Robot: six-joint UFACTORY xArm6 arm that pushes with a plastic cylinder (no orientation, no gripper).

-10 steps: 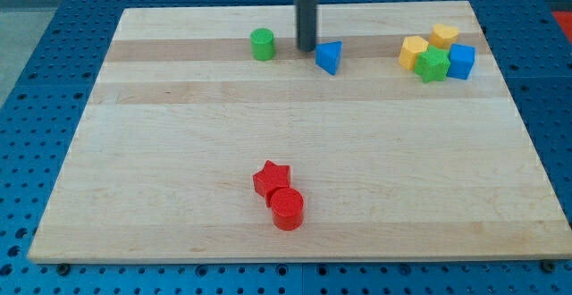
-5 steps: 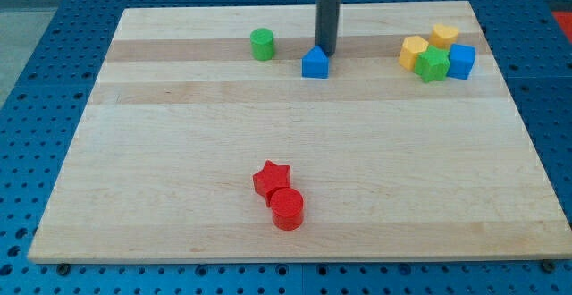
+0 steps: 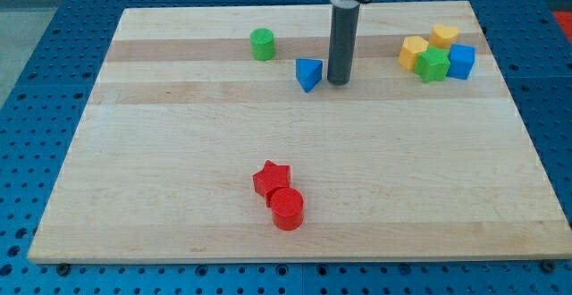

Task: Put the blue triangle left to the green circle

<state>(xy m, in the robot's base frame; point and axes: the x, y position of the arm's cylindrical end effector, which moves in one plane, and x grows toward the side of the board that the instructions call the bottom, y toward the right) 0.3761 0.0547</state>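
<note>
Altogether two blue blocks (image 3: 308, 73), eight total

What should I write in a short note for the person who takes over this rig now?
My tip is down on the board, just to the view's right of the blue triangle; contact cannot be told.
The triangle lies to the view's right of the green circle and a little lower.
Done: nothing final; the triangle is not yet left of the circle.
Left: push the triangle past the circle, probably below it, to its left side.
</note>
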